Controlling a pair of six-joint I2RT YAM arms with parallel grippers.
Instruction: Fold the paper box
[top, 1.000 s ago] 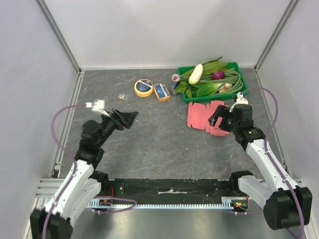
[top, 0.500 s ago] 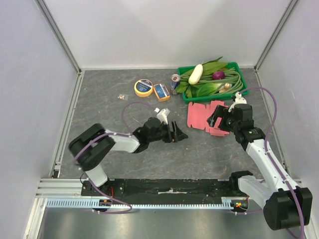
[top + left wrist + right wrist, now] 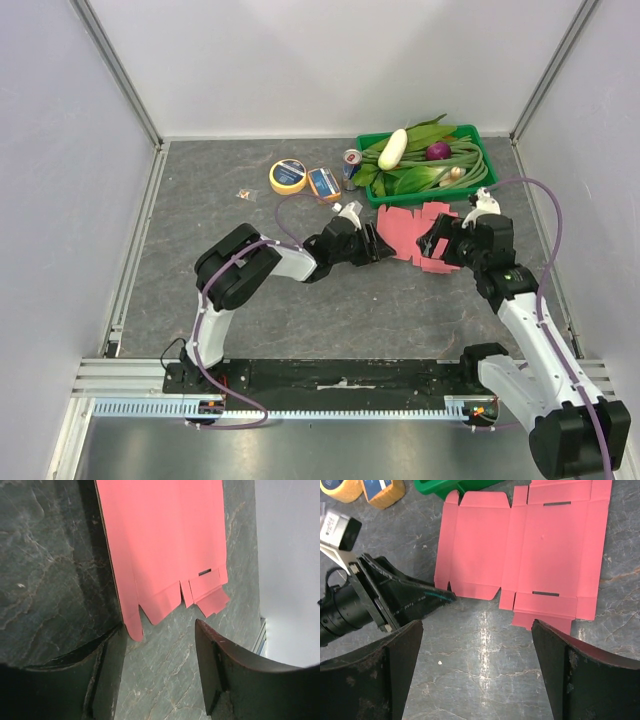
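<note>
1. Top external: left gripper (image 3: 378, 246) sits low at the left edge of the paper box (image 3: 412, 228), fingers apart, nothing clamped. On the left wrist view I see a corner tab just beside one finger.
2. Paper box lies flat and unfolded on the table (image 3: 300, 310), just in front of the green tray (image 3: 478, 128). No panel is raised.
3. Right gripper (image 3: 441, 240) hovers over the card's near right edge, jaws spread wide, empty.
4. My read: we're at the first grasp, folding not started. Next move needs a left finger under that edge tab to lift it while the right pins the sheet. Thin card may slide.
</note>
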